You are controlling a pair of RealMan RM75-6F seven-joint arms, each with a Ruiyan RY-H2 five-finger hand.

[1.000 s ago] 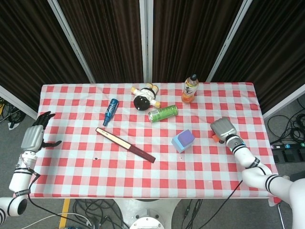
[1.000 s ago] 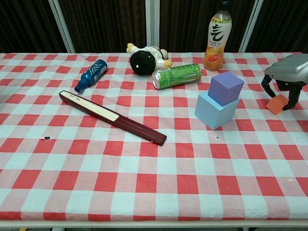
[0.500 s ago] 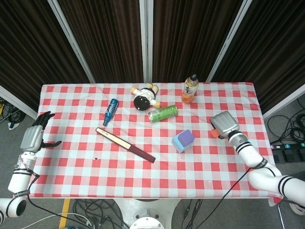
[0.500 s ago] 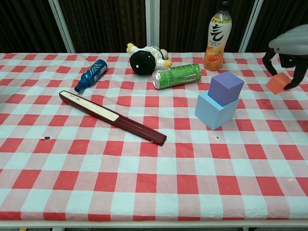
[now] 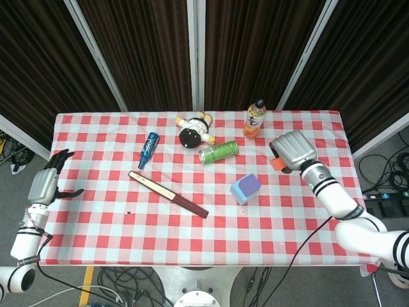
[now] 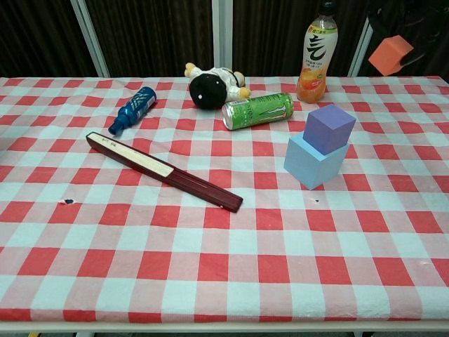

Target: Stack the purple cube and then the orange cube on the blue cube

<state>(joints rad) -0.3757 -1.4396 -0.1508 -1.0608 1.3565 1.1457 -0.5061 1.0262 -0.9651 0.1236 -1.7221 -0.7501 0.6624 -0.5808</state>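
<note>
Red-white checked table (image 5: 96,220), dark curtains (image 5: 140,51) behind; right hand (image 5: 293,151) grips orange cube (image 6: 391,55) aloft; left hand (image 5: 48,181) spread, empty.

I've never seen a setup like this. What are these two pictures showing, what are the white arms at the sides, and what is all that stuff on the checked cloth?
It is a robot with two arms ending in mechanical hands. One picture looks down from its head, the other looks forward from its chest. The right hand holds an orange cube lifted above the table. The left hand hovers above the table's edge, holding nothing, fingers spread. On the cloth, a purple cube already sits on a blue cube. Around them lie a green can on its side, an upright orange drink bottle, a plush doll, a small blue bottle lying down and a folded dark red fan.
</note>
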